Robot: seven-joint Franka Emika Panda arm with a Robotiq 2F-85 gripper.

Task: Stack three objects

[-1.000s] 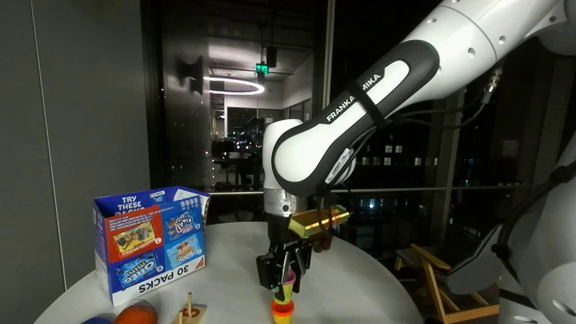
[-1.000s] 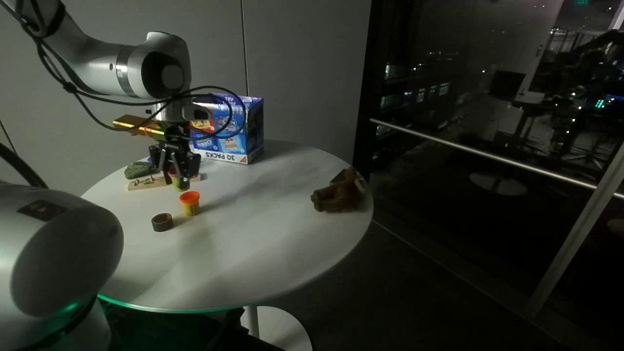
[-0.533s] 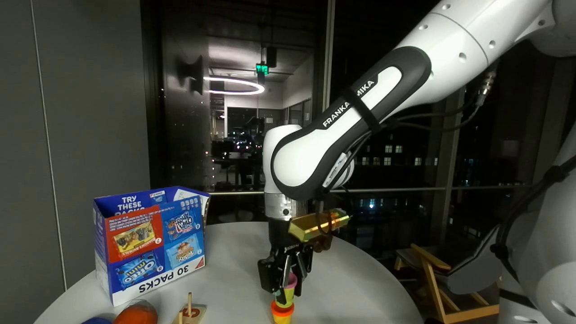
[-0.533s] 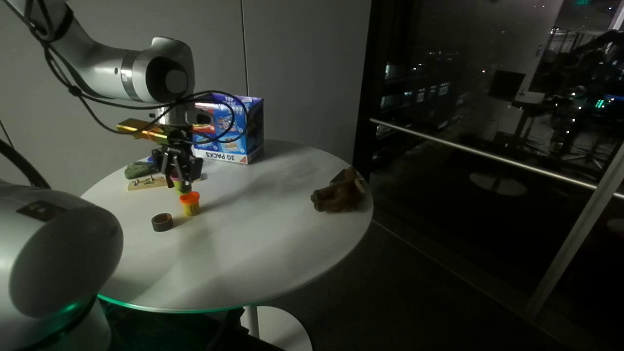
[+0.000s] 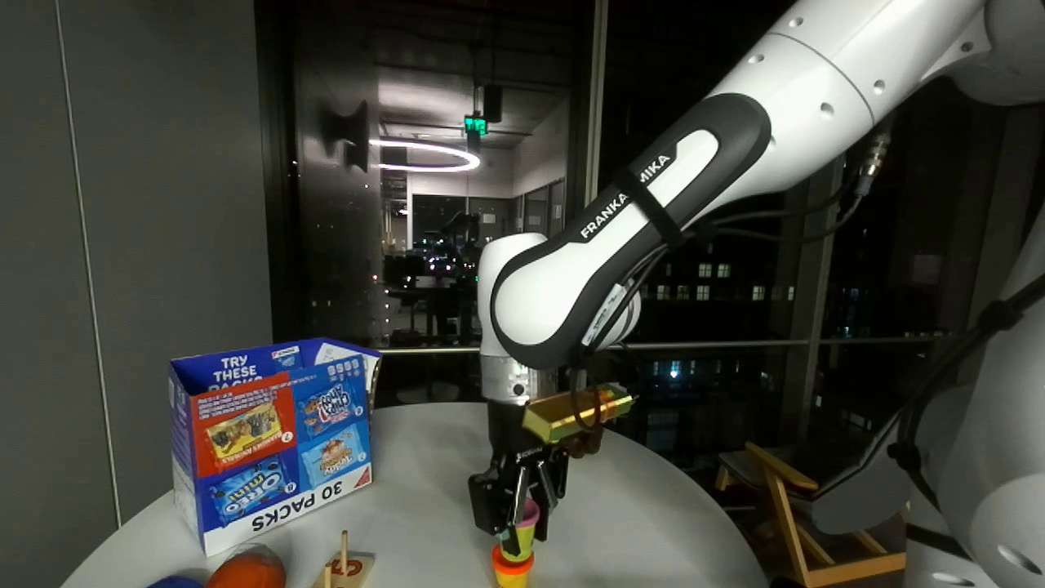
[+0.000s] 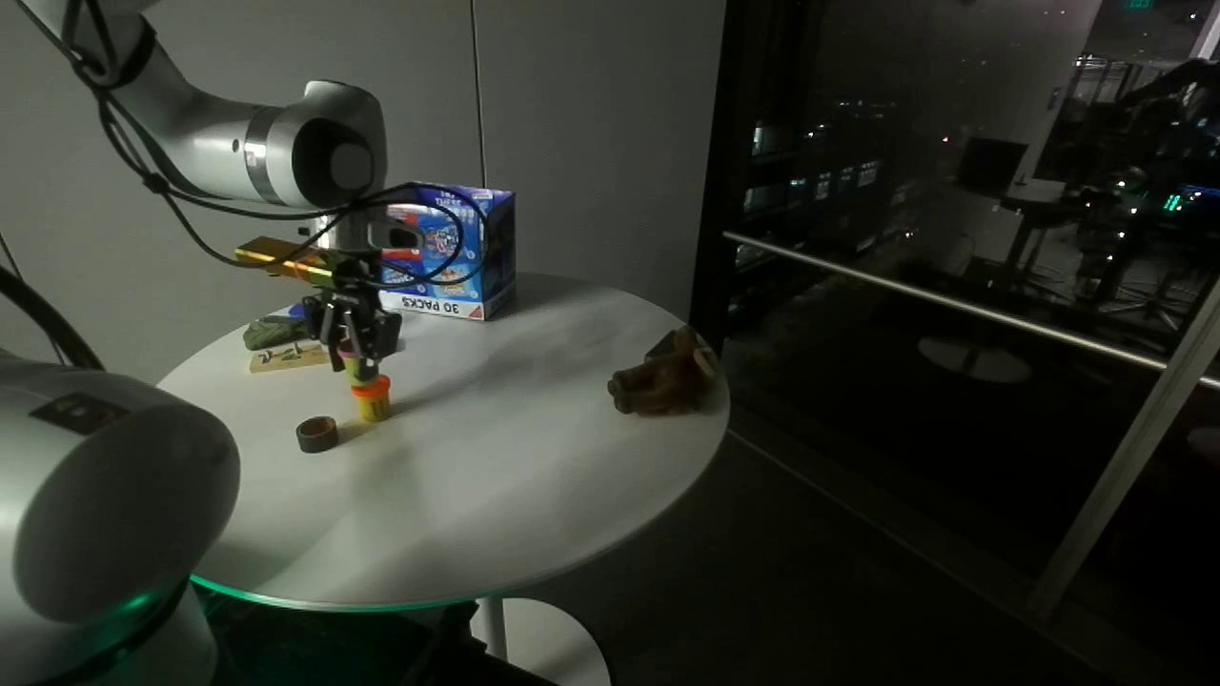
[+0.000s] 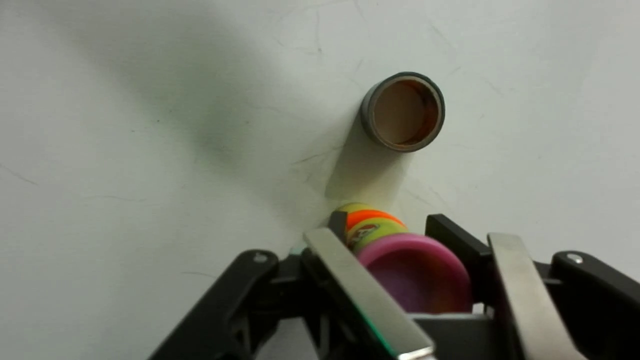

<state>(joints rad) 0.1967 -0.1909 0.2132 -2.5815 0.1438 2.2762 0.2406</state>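
One gripper (image 5: 526, 533) is clamping one pink-topped tub (image 7: 415, 272) over one orange-lidded tub (image 6: 374, 400), contact unclear, presumably for stacking; one tape roll (image 6: 318, 442) is lying nearby, likely awaiting third place.

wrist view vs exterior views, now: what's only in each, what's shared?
Only wrist view: the logo on the pink-topped tub, and scratch-like marks on the table.
Only exterior: the snack carton and gold-coloured box, in both exterior views.
Shared: the gripper, pink-topped tub, orange-lidded tub and table; the dark roll shows in the wrist view and in an exterior view.
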